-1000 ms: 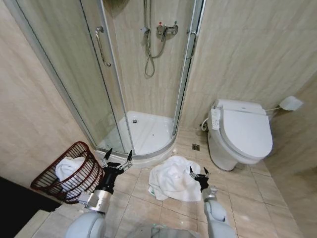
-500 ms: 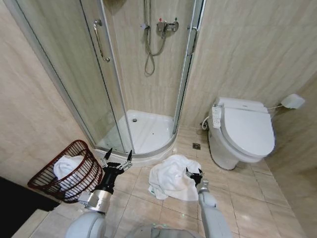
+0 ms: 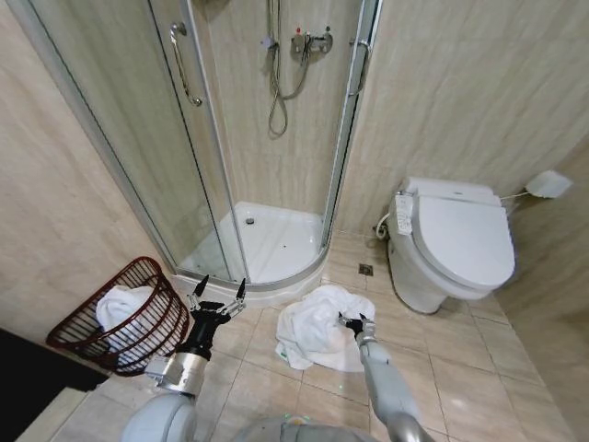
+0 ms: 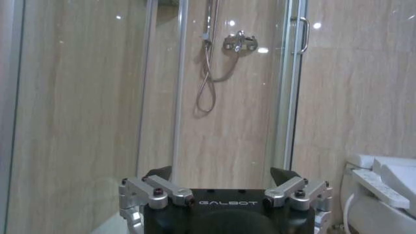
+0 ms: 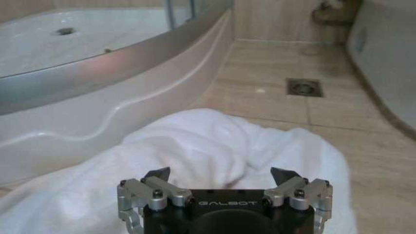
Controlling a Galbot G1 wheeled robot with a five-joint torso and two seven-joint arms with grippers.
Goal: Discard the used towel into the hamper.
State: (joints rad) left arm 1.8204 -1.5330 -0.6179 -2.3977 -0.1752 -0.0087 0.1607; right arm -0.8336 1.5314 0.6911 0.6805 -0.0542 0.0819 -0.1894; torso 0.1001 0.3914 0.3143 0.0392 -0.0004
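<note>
A crumpled white towel [image 3: 313, 330] lies on the tiled floor in front of the shower base. My right gripper [image 3: 352, 320] is down at the towel's right edge, open. In the right wrist view the towel [image 5: 215, 141] lies spread just beyond the open right gripper [image 5: 221, 173], with nothing between the fingers. The dark reddish-brown wire hamper [image 3: 164, 324] stands by the left wall with another white towel [image 3: 118, 308] inside it. My left gripper [image 3: 219, 295] is held up beside the hamper, open and holding nothing; it also appears as the left gripper [image 4: 221, 173] facing the shower.
The curved shower base [image 3: 276, 287] with glass doors rises just behind the towel. A white toilet [image 3: 456, 249] stands at the right, and a floor drain [image 3: 365, 271] sits between them. Bare tiles lie between the towel and the hamper.
My right gripper has reached forward and left, down to the towel's edge. The left arm, towel and hamper have stayed put; the head view has shifted a little.
</note>
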